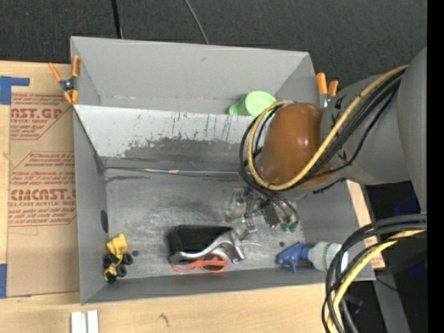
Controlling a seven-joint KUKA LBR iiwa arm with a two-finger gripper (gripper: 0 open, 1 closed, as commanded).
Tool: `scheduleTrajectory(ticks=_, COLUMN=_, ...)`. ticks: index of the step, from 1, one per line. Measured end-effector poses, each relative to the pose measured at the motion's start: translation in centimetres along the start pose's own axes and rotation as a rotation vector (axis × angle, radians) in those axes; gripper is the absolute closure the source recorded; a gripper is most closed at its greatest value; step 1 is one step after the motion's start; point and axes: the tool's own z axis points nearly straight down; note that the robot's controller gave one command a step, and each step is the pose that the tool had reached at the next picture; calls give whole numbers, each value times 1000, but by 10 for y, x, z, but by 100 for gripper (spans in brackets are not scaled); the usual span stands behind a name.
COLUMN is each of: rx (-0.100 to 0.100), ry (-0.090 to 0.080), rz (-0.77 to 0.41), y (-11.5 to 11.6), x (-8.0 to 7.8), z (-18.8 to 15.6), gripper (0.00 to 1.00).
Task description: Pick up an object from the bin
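My gripper point(255, 215) hangs low over the bin floor right of the middle, under the arm's brown dome. Just to its lower left lies a black tool with a silver lever and an orange-red loop point(201, 247), whose silver end reaches up close to the gripper. A spray bottle with a blue trigger head and a white body point(305, 255) lies on the floor to the gripper's lower right, near the front wall. Whether the gripper touches the black tool I cannot tell.
A small yellow and black thing point(114, 257) sits in the front left corner. A light green round thing point(254, 104) rests high against the back wall, behind the arm. The arm and its cables cover the bin's right side.
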Motion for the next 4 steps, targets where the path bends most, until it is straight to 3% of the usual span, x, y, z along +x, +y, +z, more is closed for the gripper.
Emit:
scheduleTrajectory(ticks=2, rx=8, ry=4, rz=28, y=7, x=1, z=-3, gripper=100)
scheduleTrajectory(ticks=3, rx=-6, ry=-7, rz=12, y=20, x=-2, z=-51, gripper=100)
scheduleTrajectory(ticks=4, rx=-7, ry=-8, rz=5, y=22, x=-4, z=-67, gripper=100)
